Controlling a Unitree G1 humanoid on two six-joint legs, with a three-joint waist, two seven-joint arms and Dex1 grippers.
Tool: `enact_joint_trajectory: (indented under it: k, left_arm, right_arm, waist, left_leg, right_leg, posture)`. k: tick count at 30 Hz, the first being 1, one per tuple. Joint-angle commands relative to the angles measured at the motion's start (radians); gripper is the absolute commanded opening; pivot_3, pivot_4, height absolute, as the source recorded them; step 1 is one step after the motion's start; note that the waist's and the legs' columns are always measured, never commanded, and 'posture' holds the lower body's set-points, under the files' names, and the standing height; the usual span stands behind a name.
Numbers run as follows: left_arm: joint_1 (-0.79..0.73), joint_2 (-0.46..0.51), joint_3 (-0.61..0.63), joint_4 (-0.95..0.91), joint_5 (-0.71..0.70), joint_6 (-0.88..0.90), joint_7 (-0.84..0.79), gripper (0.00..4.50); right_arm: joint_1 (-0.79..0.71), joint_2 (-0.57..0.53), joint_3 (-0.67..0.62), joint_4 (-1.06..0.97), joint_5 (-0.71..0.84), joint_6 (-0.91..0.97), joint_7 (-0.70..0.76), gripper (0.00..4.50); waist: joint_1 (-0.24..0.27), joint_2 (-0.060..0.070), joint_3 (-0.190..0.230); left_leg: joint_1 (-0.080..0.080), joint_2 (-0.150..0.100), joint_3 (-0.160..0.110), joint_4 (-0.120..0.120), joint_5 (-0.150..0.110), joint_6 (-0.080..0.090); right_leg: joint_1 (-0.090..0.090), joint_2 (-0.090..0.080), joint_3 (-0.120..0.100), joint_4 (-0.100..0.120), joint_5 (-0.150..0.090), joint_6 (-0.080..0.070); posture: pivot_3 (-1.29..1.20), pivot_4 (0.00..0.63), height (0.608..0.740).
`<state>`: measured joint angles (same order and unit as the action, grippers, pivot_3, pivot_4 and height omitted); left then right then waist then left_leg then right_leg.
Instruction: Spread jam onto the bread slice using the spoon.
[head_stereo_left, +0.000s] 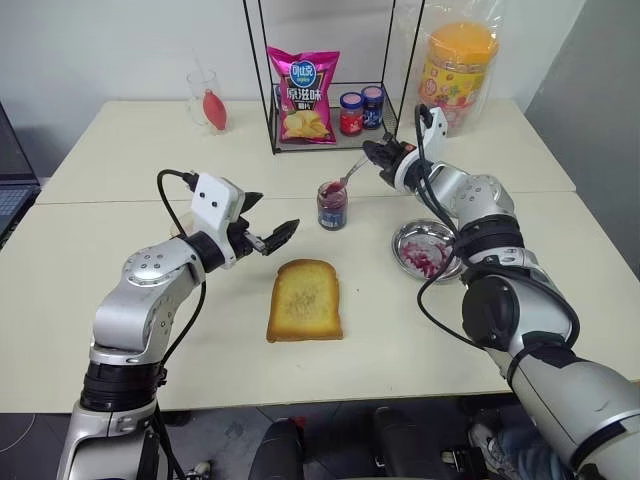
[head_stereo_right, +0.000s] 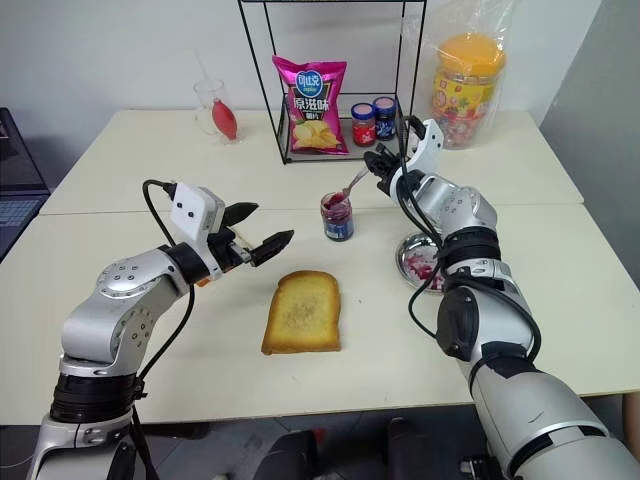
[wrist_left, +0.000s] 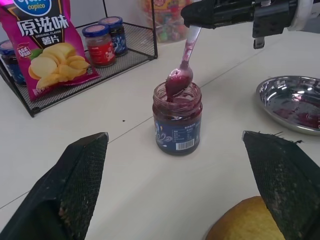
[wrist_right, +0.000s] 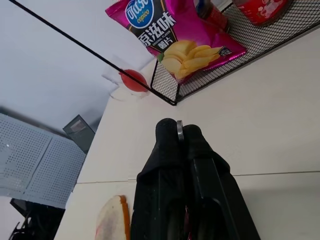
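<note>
on table, right gripper clamps spoon over jam; left gripper gapes.

Bright, even light; soft shadows

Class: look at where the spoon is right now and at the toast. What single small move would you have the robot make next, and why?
Probably lift the spoon clear of the jam jar. The right gripper is shut on its handle, its bowl sits at the jar's mouth coated with jam, and the bread slice is bare.
</note>
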<state>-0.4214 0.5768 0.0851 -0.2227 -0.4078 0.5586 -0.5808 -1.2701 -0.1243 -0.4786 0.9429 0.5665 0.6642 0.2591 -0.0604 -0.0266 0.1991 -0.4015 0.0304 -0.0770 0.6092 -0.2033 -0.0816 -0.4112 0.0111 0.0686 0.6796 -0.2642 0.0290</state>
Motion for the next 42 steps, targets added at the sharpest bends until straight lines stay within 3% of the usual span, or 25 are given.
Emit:
enact_joint_trajectory:
  k: [1,16,23,33,38,42]
  left_arm:
    - [-0.022,0.0,0.015,-0.012,0.006,-0.027,-0.004,4.5]
    - [-0.001,0.004,0.054,-0.037,-0.038,-0.033,-0.042,4.5]
    - [0.074,0.054,0.073,-0.08,-0.039,-0.045,-0.1,4.5]
    - [0.339,0.17,0.204,-0.225,-0.063,-0.1,-0.221,4.5]
    - [0.588,0.195,0.314,-0.285,-0.062,-0.138,-0.304,4.5]
    - [0.683,0.188,0.345,-0.294,-0.066,-0.158,-0.321,4.5]
  right_arm:
    - [-0.007,-0.012,-0.029,-0.052,0.042,0.004,-0.008,0.03]
    - [0.033,0.019,-0.113,-0.118,0.168,0.066,-0.046,0.03]
    - [0.103,0.055,-0.092,-0.37,0.27,0.227,-0.086,0.03]
    - [0.284,0.117,0.025,-0.827,0.436,0.499,-0.162,0.03]
    - [0.446,0.138,0.191,-1.01,0.425,0.539,-0.131,0.03]
    - [0.528,0.143,0.313,-1.046,0.352,0.488,-0.09,0.03]
  waist:
    - [0.0,0.0,0.0]
    - [-0.001,0.0,0.0]
    - [0.0,0.0,0.0]
    - [-0.004,0.001,0.0]
    - [-0.012,-0.001,-0.001]
    - [-0.018,-0.001,0.0]
  left_leg:
    - [0.0,0.0,0.0,0.0,0.0,0.0]
    - [0.0,0.0,0.0,0.0,0.0,0.0]
    - [0.0,0.0,0.0,0.0,0.0,0.0]
    - [0.0,0.001,0.0,-0.001,0.0,0.0]
    - [0.0,0.001,0.0,-0.001,0.0,0.001]
    - [-0.001,0.002,0.0,-0.002,-0.001,0.001]
  right_leg:
    - [0.0,0.0,0.0,0.0,0.0,0.0]
    - [0.0,0.0,0.0,0.0,0.0,0.0]
    - [0.0,0.0,0.0,0.0,0.0,0.0]
    - [-0.001,0.0,0.0,0.0,-0.003,0.003]
    - [-0.002,0.0,0.001,0.0,-0.004,0.002]
    - [-0.004,0.001,0.0,0.001,-0.005,0.0]
  posture:
    - [0.0,0.15,0.74]
    - [0.0,0.15,0.74]
    - [0.0,0.15,0.74]
    - [0.0,0.15,0.74]
    - [0.0,0.15,0.74]
    - [0.0,0.15,0.74]
